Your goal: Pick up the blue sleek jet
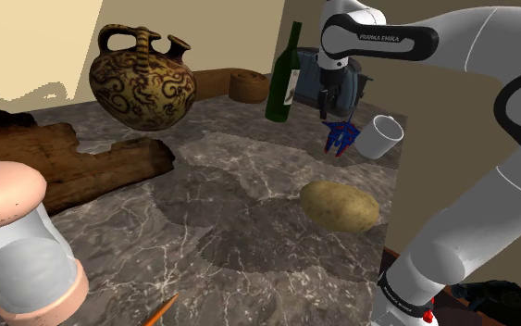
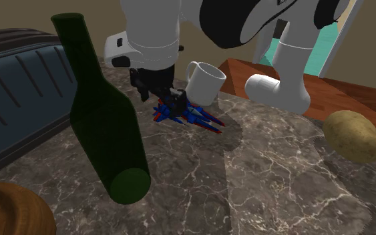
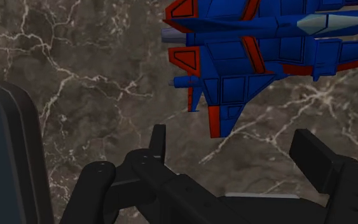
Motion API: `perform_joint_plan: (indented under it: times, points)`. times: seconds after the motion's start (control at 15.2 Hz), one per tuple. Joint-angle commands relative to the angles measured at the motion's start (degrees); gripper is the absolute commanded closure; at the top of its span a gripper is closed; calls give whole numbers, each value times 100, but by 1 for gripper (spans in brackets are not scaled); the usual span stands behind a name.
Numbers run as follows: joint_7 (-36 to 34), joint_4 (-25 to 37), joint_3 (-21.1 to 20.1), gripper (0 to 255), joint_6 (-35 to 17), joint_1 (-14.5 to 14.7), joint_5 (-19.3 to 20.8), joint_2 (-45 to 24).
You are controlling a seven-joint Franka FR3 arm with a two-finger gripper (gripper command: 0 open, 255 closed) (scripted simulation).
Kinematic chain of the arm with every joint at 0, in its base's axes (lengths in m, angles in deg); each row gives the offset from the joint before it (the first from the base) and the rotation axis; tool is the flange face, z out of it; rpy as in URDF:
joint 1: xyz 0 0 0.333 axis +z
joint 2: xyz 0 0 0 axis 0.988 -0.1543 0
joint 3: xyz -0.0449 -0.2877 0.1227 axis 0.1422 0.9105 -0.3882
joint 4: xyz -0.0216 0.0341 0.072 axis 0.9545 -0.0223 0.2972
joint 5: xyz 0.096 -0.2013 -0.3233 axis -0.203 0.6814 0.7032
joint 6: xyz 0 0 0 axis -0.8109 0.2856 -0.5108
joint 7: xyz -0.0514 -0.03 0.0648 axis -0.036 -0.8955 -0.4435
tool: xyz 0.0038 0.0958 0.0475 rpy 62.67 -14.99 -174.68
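Note:
The blue jet (image 1: 341, 137) with red trim lies on the dark marbled tabletop (image 1: 212, 213), right beside a white mug (image 1: 379, 137). In the second exterior view the jet (image 2: 190, 113) rests just in front of the mug (image 2: 203, 80). My black gripper (image 1: 327, 109) hangs close above the jet's tail end, fingers apart and holding nothing. Seen from the wrist, the jet (image 3: 254, 57) lies beyond the open gripper (image 3: 234, 143), off toward the right finger (image 3: 314, 156), not between the fingers. In the second exterior view the gripper (image 2: 163, 93) stands over the jet's rear.
A green bottle (image 1: 283, 79) stands close to the left of the gripper. A potato (image 1: 340, 206) lies nearer the stand, by the table's edge. A patterned jug (image 1: 142, 81), a wooden log (image 1: 73, 162) and a pink-lidded jar (image 1: 18, 241) fill the shoulder view's left. A dark case (image 2: 19, 93) stands on the table.

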Motion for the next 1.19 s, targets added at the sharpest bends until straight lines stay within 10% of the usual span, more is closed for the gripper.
perform_joint_plan:
  times: [0.0, 0.4, 0.46, 1.12]
  points:
    - [-23, -103, 6, 0, -122, -3, 8, -24]
    - [-105, -488, 17, 0, -464, -8, 16, 10]
    - [-111, -496, 16, 255, -473, -6, 16, 9]
    - [-87, -407, 14, 255, -390, -7, 14, 6]
